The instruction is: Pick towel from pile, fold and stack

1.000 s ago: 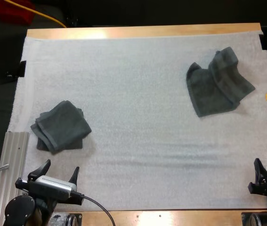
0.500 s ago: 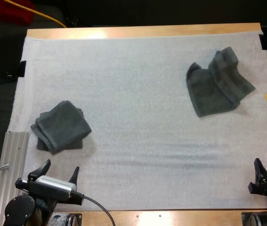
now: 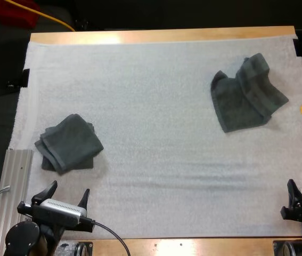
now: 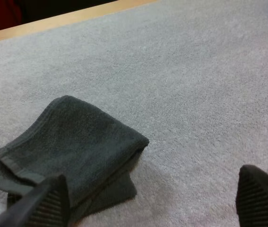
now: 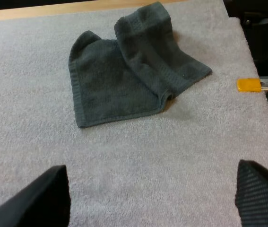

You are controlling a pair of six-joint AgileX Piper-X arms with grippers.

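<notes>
1. Two dark grey-green towels are seen on the white mat (image 3: pixel 156 133): a folded towel (image 3: pixel 68 143) just ahead of the left hand (image 3: pixel 68 190), and a crumpled towel (image 3: pixel 248 93) well ahead of the right hand (image 5: pixel 151 168).
2. Both hands are held wide open and empty, clear of either towel.
3. The white mat is spread over the wooden worktop (image 3: pixel 161 36).

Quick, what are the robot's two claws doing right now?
Left gripper: open, holding nothing, near the folded towels.
Right gripper: open, holding nothing, short of the crumpled towel.
</notes>
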